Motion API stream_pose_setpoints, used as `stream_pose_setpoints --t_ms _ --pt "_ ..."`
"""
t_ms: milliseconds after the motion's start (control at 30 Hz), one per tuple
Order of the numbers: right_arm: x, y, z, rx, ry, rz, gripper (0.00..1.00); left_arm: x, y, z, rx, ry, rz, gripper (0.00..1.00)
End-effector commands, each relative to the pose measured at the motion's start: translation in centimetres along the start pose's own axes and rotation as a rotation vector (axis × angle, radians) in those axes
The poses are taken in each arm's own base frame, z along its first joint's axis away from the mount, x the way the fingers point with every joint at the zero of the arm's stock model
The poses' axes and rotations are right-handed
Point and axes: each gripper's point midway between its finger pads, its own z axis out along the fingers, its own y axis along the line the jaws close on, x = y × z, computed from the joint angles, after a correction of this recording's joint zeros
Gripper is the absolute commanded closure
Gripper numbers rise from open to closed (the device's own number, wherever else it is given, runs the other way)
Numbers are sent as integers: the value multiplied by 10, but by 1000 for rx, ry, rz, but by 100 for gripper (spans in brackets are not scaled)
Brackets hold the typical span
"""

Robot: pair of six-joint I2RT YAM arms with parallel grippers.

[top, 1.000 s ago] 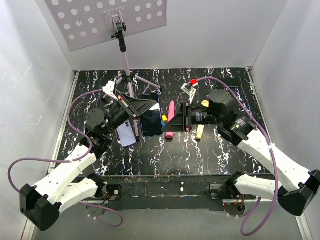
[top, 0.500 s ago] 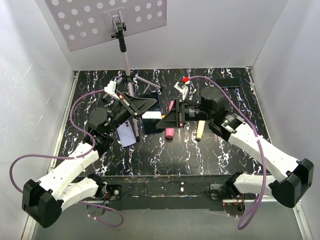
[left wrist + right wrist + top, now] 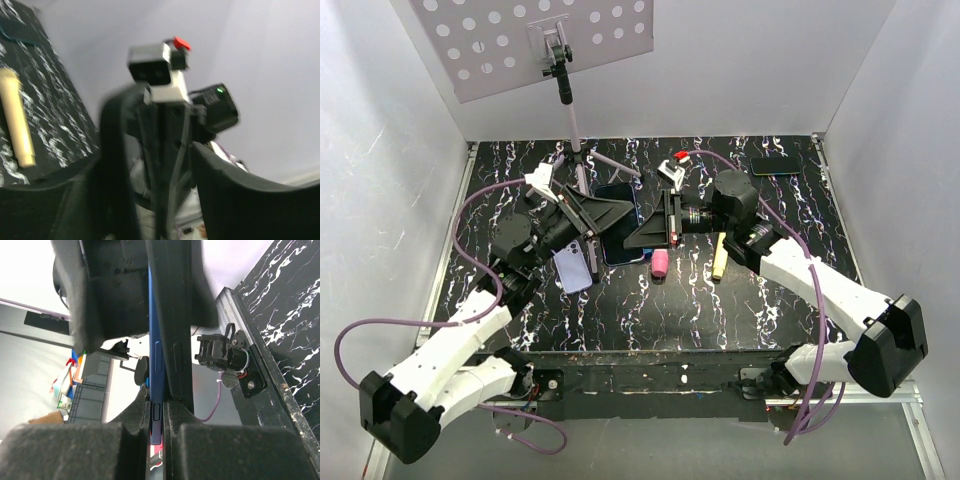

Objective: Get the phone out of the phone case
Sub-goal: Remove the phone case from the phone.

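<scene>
Right gripper (image 3: pixel 632 238) clenched on one phone (image 3: pixel 619 251), edge-on; left gripper (image 3: pixel 625 207) grip unclear. One phone case (image 3: pixel 575 268) just beside, at 8 o'clock of phone.

Plain white walls (image 3: pixel 740 70), black white-veined tabletop (image 3: pixel 720 310), perforated grey panel (image 3: pixel 500 40), slim tripod stand (image 3: pixel 572 115)

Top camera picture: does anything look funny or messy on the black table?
Nothing looks spilled or broken. The odd bit: the dark, blue-edged smartphone is pinched by its flat sides in the right gripper, with the left gripper at its other end. The pale lavender phone case lies crooked beside them.
</scene>
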Motion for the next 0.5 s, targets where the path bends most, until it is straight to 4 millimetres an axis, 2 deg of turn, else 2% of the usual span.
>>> stream_pose_setpoints --t_ms 0,33,100,133,267,467 --pt "-17 30 -9 -118 -75 -75 99 8 -30 -25 49 71 146 29" --pt "-16 35 -12 -136 -73 -83 99 6 -31 -29 55 66 171 23" --pt "-13 39 -17 -157 -64 -84 99 6 -33 -37 79 75 212 5" --pt "-12 43 -21 -170 -61 -77 99 7 -33 -39 94 91 231 2" --pt "-8 54 -34 -222 -47 -88 99 11 -29 -51 116 130 262 2" --pt "-3 60 -46 -233 -48 -106 99 24 -33 -63 216 201 291 16"
